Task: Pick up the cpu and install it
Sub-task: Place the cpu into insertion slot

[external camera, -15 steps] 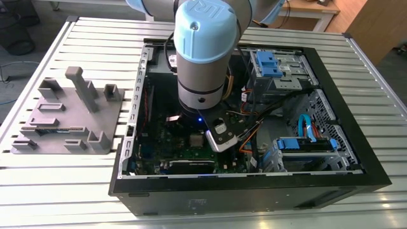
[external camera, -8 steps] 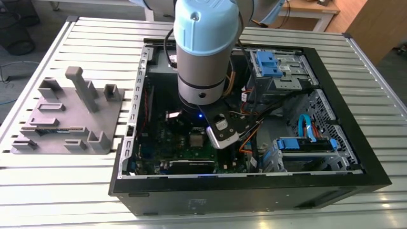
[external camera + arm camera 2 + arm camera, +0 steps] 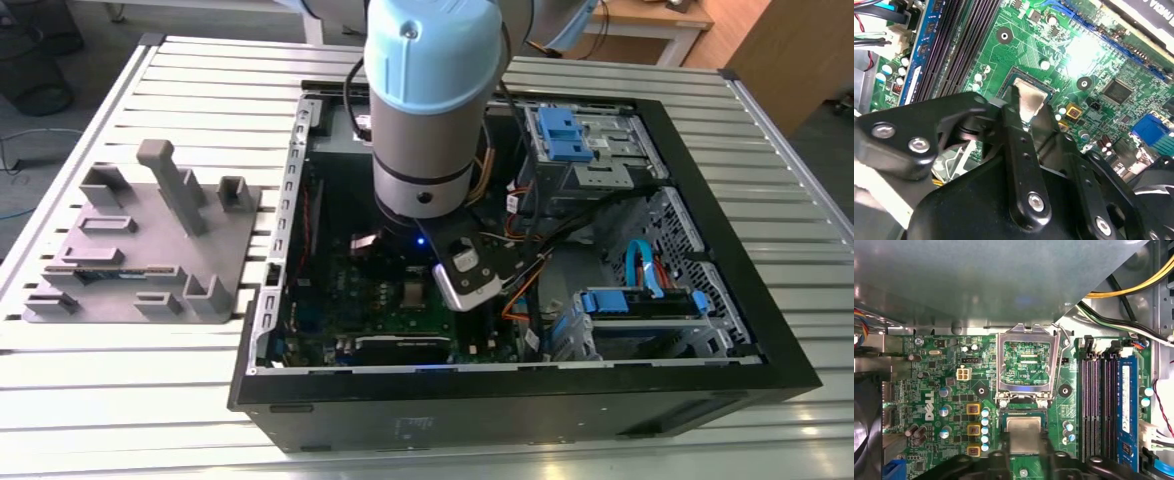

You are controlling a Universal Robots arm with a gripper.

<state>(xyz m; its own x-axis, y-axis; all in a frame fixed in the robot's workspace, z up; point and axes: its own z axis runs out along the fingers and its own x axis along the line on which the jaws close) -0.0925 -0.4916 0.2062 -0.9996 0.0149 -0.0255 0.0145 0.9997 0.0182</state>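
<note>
1. The black metal gripper (image 3: 1031, 107) is nearest in both wrist views. Its body covers the near edge of the cpu (image 3: 1024, 429), a small flat square chip with a pale silvery-grey top. It cannot be told whether the jaws are clamped on the chip or free of it.
2. The cpu lies flat in the dark square socket near the middle of the green motherboard (image 3: 944, 370), silvery face up. Being square, it has no long axis. Its visible edges run parallel to the black memory slots (image 3: 1094, 400) on the same board.
3. Just beyond the cpu, the oblong shiny metal socket frame (image 3: 1000, 365) stands swung open on the motherboard, with green circuitry showing through its window.
4. In the exterior view, the pale blue and grey arm (image 3: 434, 110) stands nearly upright over the motherboard and hides the board's far part. The wrist points almost straight down.
5. The motherboard sits inside an open black computer case (image 3: 534, 400).
6. A large grey plastic block with upright posts (image 3: 134, 250) lies well apart from the motherboard, toward the exterior view's left, on the slatted metal table (image 3: 801, 300).
</note>
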